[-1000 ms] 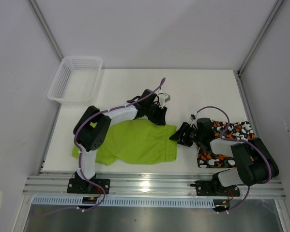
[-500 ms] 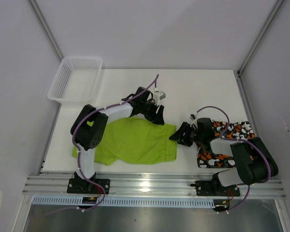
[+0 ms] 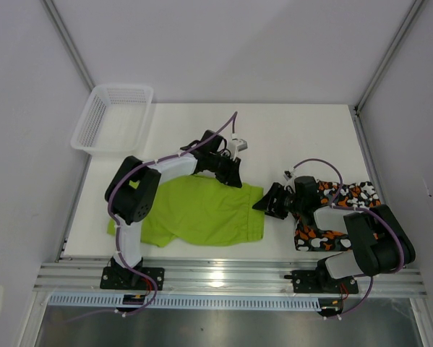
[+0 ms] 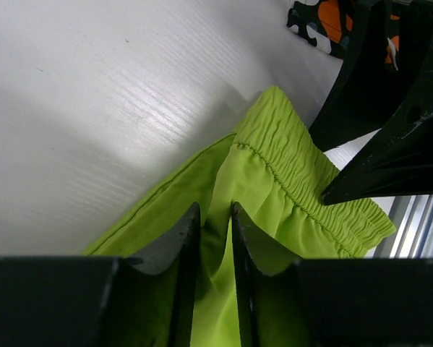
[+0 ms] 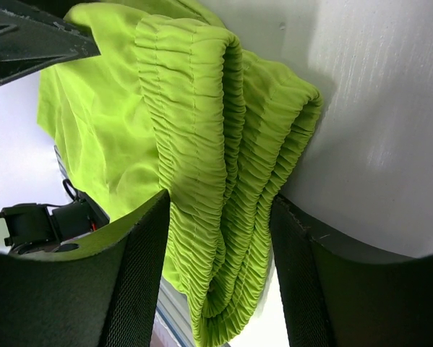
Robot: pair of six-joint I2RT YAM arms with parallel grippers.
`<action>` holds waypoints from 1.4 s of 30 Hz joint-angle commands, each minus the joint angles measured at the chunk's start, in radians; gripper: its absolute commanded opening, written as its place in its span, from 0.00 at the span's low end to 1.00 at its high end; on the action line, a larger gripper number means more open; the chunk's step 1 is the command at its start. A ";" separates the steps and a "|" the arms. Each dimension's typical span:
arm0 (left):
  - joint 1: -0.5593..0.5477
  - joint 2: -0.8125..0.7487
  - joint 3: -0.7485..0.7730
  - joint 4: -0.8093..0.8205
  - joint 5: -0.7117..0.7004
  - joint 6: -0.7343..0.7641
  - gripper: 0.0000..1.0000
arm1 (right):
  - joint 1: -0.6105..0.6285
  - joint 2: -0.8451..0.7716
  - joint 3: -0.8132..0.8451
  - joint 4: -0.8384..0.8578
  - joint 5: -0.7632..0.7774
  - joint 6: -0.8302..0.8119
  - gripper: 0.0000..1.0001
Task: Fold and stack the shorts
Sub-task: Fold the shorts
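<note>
The lime green shorts [image 3: 202,213] lie spread on the arms' side of the white mesh basket [image 3: 82,134]. The left gripper [image 4: 215,217], nearly closed, pinches a ridge of their cloth, and the right gripper [image 5: 220,195] straddles the bunched waistband (jaws half spread). The camouflage shorts [image 3: 350,194] lie flat far right of the basket.

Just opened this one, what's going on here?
Both tools are on the green shorts, which lie spread out. The left tool pinches a ridge of cloth at their far edge near the waistband. The right tool straddles the bunched waistband end. The camo shorts lie off to the right. Nothing is stacked yet.
</note>
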 commanded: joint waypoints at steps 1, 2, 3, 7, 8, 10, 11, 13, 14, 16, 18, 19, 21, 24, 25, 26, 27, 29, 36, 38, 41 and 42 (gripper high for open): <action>0.006 0.013 0.035 -0.002 0.062 0.025 0.21 | -0.004 0.019 0.004 -0.028 0.020 -0.039 0.59; 0.006 0.016 0.041 -0.001 0.068 0.022 0.14 | -0.004 0.016 0.004 -0.028 0.020 -0.039 0.59; 0.006 0.020 0.046 0.004 0.071 0.019 0.10 | -0.004 0.016 0.002 -0.026 0.020 -0.041 0.59; -0.002 0.025 0.058 0.015 0.065 0.008 0.02 | -0.004 0.013 0.001 -0.023 0.017 -0.044 0.59; -0.005 0.025 0.061 0.013 0.064 0.010 0.01 | -0.004 0.013 0.002 -0.023 0.017 -0.044 0.58; -0.017 0.025 0.073 0.009 0.062 0.013 0.01 | -0.004 0.011 0.004 -0.023 0.015 -0.047 0.58; -0.021 0.025 0.078 0.007 0.061 0.012 0.01 | -0.004 0.010 0.004 -0.022 0.014 -0.047 0.58; -0.028 0.023 0.090 0.006 0.059 0.012 0.02 | -0.002 0.008 0.004 -0.022 0.012 -0.049 0.58; -0.037 0.025 0.104 0.002 0.059 0.012 0.02 | -0.004 0.007 0.005 -0.023 0.012 -0.049 0.59; -0.047 0.026 0.118 -0.005 0.050 0.012 0.03 | -0.002 0.005 0.005 -0.023 0.012 -0.049 0.60; -0.057 0.037 0.139 -0.013 0.048 0.010 0.03 | -0.002 0.005 0.004 -0.023 0.012 -0.049 0.60; -0.062 0.045 0.147 -0.017 0.048 0.008 0.03 | -0.001 0.007 0.005 -0.023 0.012 -0.052 0.61; -0.076 0.065 0.169 -0.037 0.031 0.015 0.02 | -0.001 0.007 0.004 -0.025 0.014 -0.050 0.59; -0.077 0.085 0.172 -0.065 -0.015 0.027 0.02 | -0.001 0.002 0.004 -0.029 0.014 -0.052 0.53; -0.076 0.086 0.167 -0.070 -0.048 0.027 0.02 | -0.002 -0.003 0.004 -0.034 0.015 -0.052 0.51; -0.076 0.088 0.167 -0.074 -0.062 0.027 0.02 | -0.001 -0.006 0.002 -0.037 0.020 -0.053 0.49; -0.076 0.092 0.167 -0.083 -0.071 0.027 0.03 | -0.001 -0.006 0.004 -0.039 0.023 -0.053 0.48; -0.076 0.098 0.169 -0.091 -0.108 0.027 0.04 | -0.002 -0.007 0.004 -0.037 0.020 -0.052 0.38; -0.070 0.076 0.161 -0.064 -0.225 -0.033 0.29 | -0.001 0.001 0.028 -0.071 0.005 -0.049 0.00; -0.038 0.001 0.126 -0.025 -0.220 -0.068 0.38 | -0.002 -0.012 0.048 -0.129 0.032 -0.061 0.00; 0.022 -0.122 0.081 0.009 -0.257 -0.146 0.54 | -0.005 -0.035 0.120 -0.294 0.106 -0.125 0.00; 0.035 -0.150 0.078 0.003 -0.303 -0.191 0.57 | -0.008 -0.036 0.167 -0.398 0.133 -0.163 0.00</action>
